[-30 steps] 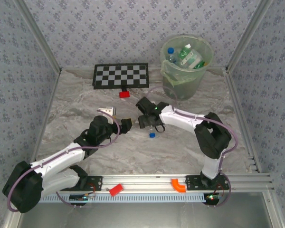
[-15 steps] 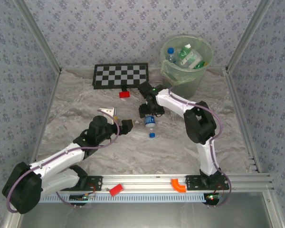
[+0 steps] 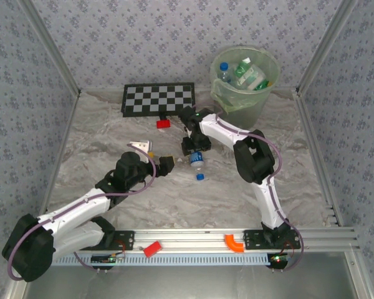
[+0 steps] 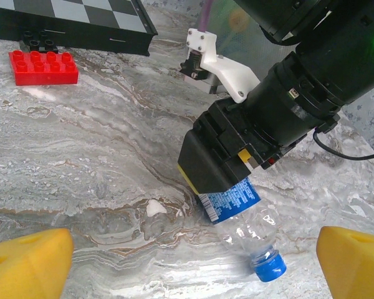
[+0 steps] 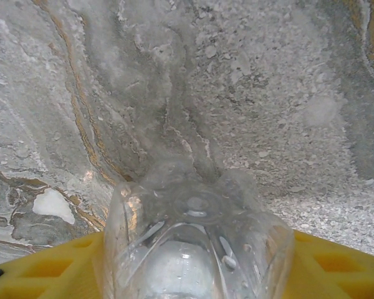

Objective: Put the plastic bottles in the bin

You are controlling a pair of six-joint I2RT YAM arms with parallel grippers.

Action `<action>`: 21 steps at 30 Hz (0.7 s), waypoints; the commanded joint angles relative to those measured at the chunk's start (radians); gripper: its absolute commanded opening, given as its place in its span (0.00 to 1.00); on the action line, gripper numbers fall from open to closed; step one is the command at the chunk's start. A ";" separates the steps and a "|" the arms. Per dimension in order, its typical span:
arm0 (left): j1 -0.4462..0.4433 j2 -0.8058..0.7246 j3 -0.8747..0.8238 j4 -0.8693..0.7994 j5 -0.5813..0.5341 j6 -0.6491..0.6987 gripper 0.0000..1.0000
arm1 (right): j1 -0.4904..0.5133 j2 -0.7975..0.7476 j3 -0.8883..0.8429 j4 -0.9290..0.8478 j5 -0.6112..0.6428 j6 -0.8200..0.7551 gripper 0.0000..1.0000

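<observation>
Top external view had the right gripper (image 3: 195,153) clamped on a clear bottle (image 3: 198,166), cap pointing nearward, possibly grazing the table (image 3: 299,168). The bin (image 3: 249,106) stood beyond it, rightward; the left gripper (image 4: 190,265) gaped.

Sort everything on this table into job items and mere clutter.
Job: clear bottle gripped by the right tool; bin; bottles inside it.
Clutter: chequered board; red block; red piece and orange piece on the front rail.

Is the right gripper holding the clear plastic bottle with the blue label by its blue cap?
No: the right gripper clamps the clear plastic bottle at its base, and the blue cap is free.
</observation>
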State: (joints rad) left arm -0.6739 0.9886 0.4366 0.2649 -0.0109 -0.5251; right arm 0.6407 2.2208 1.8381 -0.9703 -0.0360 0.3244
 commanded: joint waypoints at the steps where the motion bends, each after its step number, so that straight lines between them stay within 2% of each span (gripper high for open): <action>1: 0.004 -0.020 0.027 0.013 0.012 -0.006 1.00 | -0.009 -0.017 0.004 -0.026 -0.013 -0.009 0.57; 8: 0.004 -0.025 0.022 0.010 -0.010 -0.001 1.00 | -0.015 -0.127 -0.084 0.050 -0.016 0.022 0.54; 21: 0.001 -0.027 0.046 0.012 -0.033 -0.019 1.00 | -0.009 -0.495 -0.117 0.166 0.058 -0.007 0.52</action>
State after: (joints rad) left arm -0.6739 0.9813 0.4370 0.2646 -0.0391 -0.5278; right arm 0.6334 1.8023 1.7096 -0.8303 -0.0036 0.3309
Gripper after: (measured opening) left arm 0.997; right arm 0.549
